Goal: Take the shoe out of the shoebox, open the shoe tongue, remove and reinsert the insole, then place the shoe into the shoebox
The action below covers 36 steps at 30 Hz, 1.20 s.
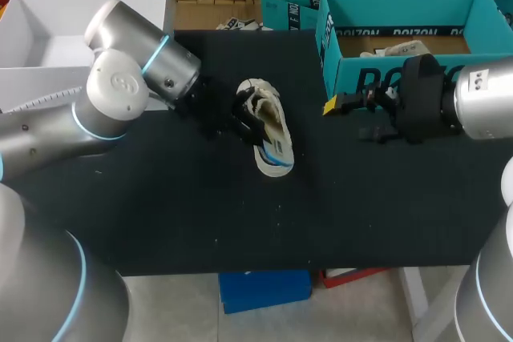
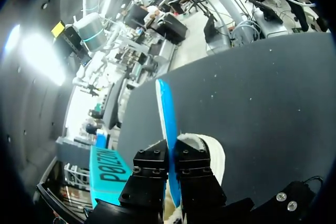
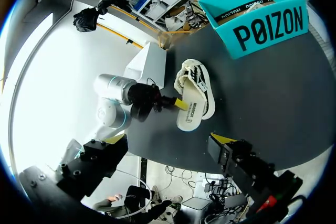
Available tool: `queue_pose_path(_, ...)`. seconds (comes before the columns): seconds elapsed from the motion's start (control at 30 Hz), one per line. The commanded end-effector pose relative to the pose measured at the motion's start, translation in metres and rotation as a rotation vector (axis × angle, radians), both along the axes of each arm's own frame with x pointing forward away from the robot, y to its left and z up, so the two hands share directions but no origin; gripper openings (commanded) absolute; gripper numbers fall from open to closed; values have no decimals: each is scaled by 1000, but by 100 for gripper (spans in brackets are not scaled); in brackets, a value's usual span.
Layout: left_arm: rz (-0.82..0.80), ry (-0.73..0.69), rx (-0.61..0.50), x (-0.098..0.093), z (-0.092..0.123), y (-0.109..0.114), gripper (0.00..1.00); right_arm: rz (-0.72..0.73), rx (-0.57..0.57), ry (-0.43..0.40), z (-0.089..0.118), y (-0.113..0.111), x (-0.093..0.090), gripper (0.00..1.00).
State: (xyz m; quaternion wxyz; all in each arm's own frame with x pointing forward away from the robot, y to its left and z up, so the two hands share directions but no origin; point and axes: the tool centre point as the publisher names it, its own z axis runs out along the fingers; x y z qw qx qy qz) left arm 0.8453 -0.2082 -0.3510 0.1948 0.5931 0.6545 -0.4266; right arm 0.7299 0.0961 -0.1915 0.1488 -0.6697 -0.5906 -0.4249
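Note:
A white shoe [image 1: 271, 138] stands on its sole in the middle of the black table [image 1: 176, 214], apart from the teal shoebox [image 1: 401, 78] at the back right. My left gripper [image 1: 240, 120] is at the shoe's opening, shut on the thin blue insole [image 2: 166, 114], which runs edge-on out from between its fingers [image 2: 152, 163]. The shoe's white lining [image 2: 210, 150] shows just beside them. From the right wrist view the shoe [image 3: 195, 95] lies well ahead, with the left gripper [image 3: 176, 103] at its side. My right gripper [image 1: 349, 118] hangs open and holds nothing, in front of the shoebox [image 3: 262, 22].
A white open box [image 1: 48, 38] stands at the back left behind my left arm. Pale paper lies inside the teal shoebox. A second teal box [image 1: 290, 2] sits at the table's far edge. The front half of the table is bare black cloth.

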Motion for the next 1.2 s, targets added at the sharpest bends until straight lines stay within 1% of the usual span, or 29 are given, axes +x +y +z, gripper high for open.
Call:
queue_pose_path(0.03,9,-13,3,4,-2,-2,0,-2,-2,0,0,1,0,100)
queue_pose_path(0.27,21,-43,15,15,-2,-1,0,-2,-2,0,0,1,0,100)
queue_pose_path(0.67,71,-51,42,33,-16,6,0,-2,-2,0,0,1,0,100)
queue_pose_path(0.9,89,-52,63,39,-21,7,0,-2,-2,0,0,1,0,100)
queue_pose_path(0.93,89,-52,64,39,-21,8,2,-2,-2,0,0,1,0,100)
queue_pose_path(0.97,91,-52,65,38,-20,8,33,-2,-2,0,0,1,0,100)
queue_pose_path(1.0,91,-51,64,37,-19,8,47,-2,-2,0,0,1,0,100)
queue_pose_path(1.07,85,-47,54,33,-16,8,50,-2,-2,0,0,1,0,100)
queue_pose_path(1.1,81,-45,44,31,-13,8,64,-2,-2,0,0,1,0,100)
queue_pose_path(1.13,75,-46,41,28,-11,7,70,-2,-2,0,0,1,0,100)
queue_pose_path(1.2,59,-46,24,22,-6,6,71,-2,-2,0,0,1,0,100)
